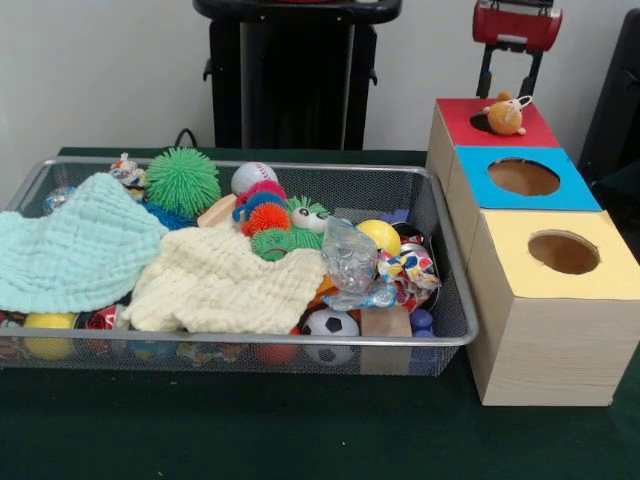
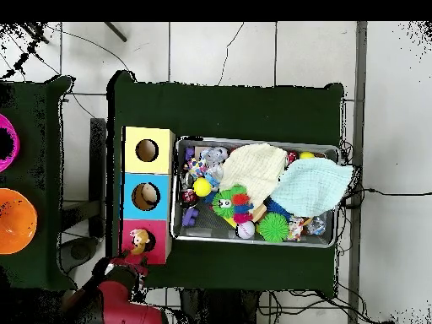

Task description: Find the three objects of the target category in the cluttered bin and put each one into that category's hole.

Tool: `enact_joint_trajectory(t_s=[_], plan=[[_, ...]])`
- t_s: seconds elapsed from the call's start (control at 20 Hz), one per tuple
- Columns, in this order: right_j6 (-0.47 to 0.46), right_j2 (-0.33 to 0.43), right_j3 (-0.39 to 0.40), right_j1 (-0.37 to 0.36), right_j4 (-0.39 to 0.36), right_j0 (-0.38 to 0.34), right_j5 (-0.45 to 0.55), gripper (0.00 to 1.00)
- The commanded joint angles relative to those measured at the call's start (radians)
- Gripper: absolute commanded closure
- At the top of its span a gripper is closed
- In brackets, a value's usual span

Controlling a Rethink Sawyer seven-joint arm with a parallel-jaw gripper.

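The wire mesh bin (image 1: 452,342) holds mixed clutter in the front view and shows in the overhead view (image 2: 179,187) too. An orange plush toy (image 1: 506,114) with a white loop sits on the red-topped box (image 1: 530,128), right beside its round hole (image 1: 481,122). My gripper (image 1: 507,92) hangs just above the toy, open, with one black finger (image 1: 486,72) on each side of the toy's top. In the overhead view the toy (image 2: 141,240) lies on the red box (image 2: 135,251) next to my red arm (image 2: 122,297). No other plush toy shows in the bin.
A blue-topped box (image 1: 575,190) and a yellow-topped box (image 1: 615,270) stand in a row with the red one. In the bin are a mint cloth (image 1: 75,250), a cream cloth (image 1: 225,285), a green spiky ball (image 1: 182,180), a baseball (image 1: 253,177), a yellow ball (image 1: 380,236) and a soccer ball (image 1: 330,325).
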Motion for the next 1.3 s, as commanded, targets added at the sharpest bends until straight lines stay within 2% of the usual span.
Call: enact_joint_trajectory(t_s=[0.05, 0.4, 0.7, 0.85, 0.9, 1.05, 1.15, 1.2, 1.25, 1.3], plan=[[0.224, -0.123, -0.130, -0.096, 0.015, 0.051, 0.314, 0.00], [0.183, -0.114, -0.114, -0.182, -0.006, -0.002, 0.356, 0.00], [0.156, -0.074, -0.081, -0.209, -0.001, -0.054, 0.330, 0.00], [0.138, -0.081, -0.084, -0.201, -0.030, -0.064, 0.335, 0.00], [0.141, -0.082, -0.081, -0.199, -0.040, -0.065, 0.311, 1.00], [0.134, -0.064, -0.053, -0.207, -0.049, -0.080, 0.227, 1.00], [0.133, -0.109, -0.071, -0.183, -0.079, -0.050, 0.210, 1.00], [0.131, -0.117, -0.078, -0.167, -0.083, -0.042, 0.236, 1.00], [0.171, -0.111, -0.066, -0.150, -0.052, -0.038, 0.256, 1.00], [0.197, -0.101, -0.048, -0.142, -0.036, -0.037, 0.210, 1.00]])
